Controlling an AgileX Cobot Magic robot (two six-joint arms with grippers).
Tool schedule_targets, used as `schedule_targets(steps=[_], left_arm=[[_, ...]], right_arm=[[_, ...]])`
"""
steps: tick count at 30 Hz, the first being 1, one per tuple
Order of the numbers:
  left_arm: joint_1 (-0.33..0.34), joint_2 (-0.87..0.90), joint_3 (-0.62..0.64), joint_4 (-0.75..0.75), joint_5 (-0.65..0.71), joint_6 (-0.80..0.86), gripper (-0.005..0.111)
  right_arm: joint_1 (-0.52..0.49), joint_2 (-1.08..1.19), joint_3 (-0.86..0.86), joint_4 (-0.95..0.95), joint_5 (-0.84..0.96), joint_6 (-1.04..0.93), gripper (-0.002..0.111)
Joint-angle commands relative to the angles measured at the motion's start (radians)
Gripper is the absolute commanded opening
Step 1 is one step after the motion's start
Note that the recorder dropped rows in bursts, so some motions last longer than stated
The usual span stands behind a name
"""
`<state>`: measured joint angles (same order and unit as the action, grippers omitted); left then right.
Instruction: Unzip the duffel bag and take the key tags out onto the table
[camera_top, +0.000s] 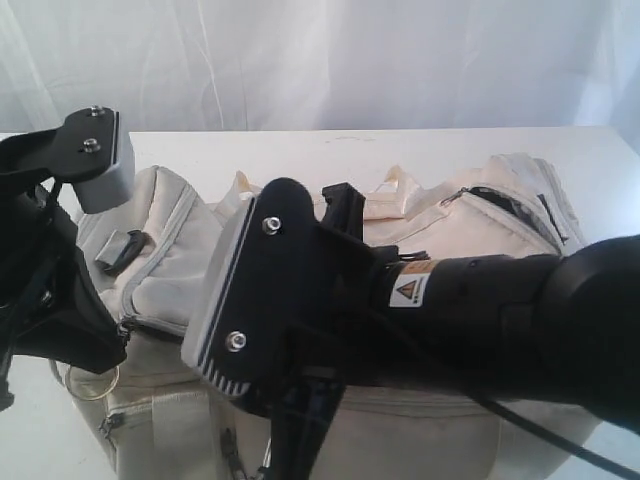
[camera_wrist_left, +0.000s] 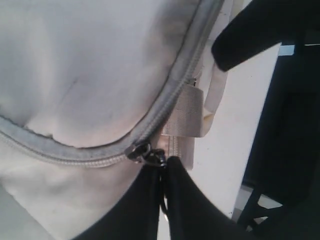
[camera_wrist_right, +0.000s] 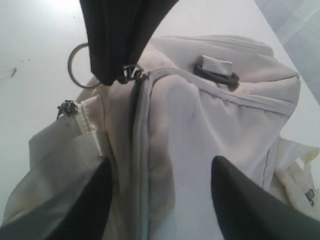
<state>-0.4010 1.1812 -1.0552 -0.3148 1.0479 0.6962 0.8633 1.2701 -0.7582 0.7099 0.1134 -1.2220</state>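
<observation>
The cream-white duffel bag (camera_top: 450, 220) lies across the table (camera_top: 300, 145). At its left end my left gripper (camera_wrist_left: 165, 161) is shut on a metal zipper pull (camera_wrist_left: 159, 159), right beside the slider (camera_wrist_left: 138, 151) on the grey zipper track. The right wrist view shows that same grip (camera_wrist_right: 122, 76). My right gripper (camera_wrist_right: 160, 172) hovers open over the bag's (camera_wrist_right: 200, 130) top panel, its fingers (camera_wrist_right: 92, 202) partly spread with only fabric below. The zipper looks open at the bag's right end. The key tags are out of view.
A metal ring (camera_wrist_right: 79, 65) hangs by the bag's end. A second zipper pull (camera_wrist_right: 66, 107) sits on a side pocket. A black plastic strap ring (camera_wrist_right: 217, 75) and a webbing strap (camera_wrist_left: 186, 112) are on the bag. My right arm (camera_top: 480, 300) blocks the bag's front.
</observation>
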Motion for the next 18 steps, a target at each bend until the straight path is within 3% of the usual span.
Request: schedule_targets(steps=[1, 9, 17, 18], left_arm=[[0.054, 0.019, -0.035, -0.09, 0.076, 0.018, 0.0], [0.09, 0.019, -0.066, -0.118, 0.107, 0.021, 0.0], [0.09, 0.019, -0.064, -0.079, 0.079, -0.004, 0.0], [0.09, 0.019, -0.064, -0.063, 0.07, -0.021, 0.0]], right_arm=[[0.035, 0.042, 0.004, -0.003, -0.073, -0.012, 0.053], [0.087, 0.069, 0.004, -0.007, -0.136, -0.015, 0.04], [0.087, 0.076, 0.004, -0.006, -0.113, -0.012, 0.0], [0.087, 0.083, 0.004, -0.006, -0.104, -0.012, 0.0]])
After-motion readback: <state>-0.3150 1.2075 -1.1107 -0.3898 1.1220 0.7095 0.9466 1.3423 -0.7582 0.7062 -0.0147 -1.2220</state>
